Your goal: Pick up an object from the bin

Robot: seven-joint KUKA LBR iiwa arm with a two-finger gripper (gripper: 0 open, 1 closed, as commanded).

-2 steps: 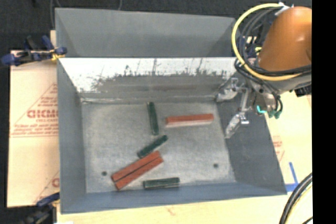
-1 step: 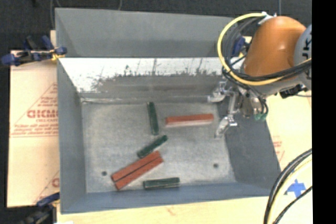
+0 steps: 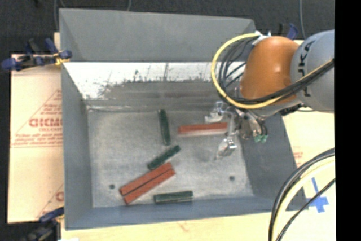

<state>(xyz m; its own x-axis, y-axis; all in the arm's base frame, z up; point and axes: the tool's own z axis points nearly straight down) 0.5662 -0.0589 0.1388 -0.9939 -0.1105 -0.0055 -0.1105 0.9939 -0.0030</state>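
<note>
My gripper hangs low over the right part of the bin, open, with one fingertip toward the back wall and the other toward the front. A thin red stick lies crosswise on the floor. Its right end reaches into the gap between the two fingers, and neither finger clearly touches it. A dark green stick lies lengthwise just left of the red one. Another green stick rests slanted a little nearer the front.
A pair of longer red sticks lies slanted side by side at the front left. A dark green stick lies along the front wall. The orange wrist cover and its cables hang over the bin's right wall.
</note>
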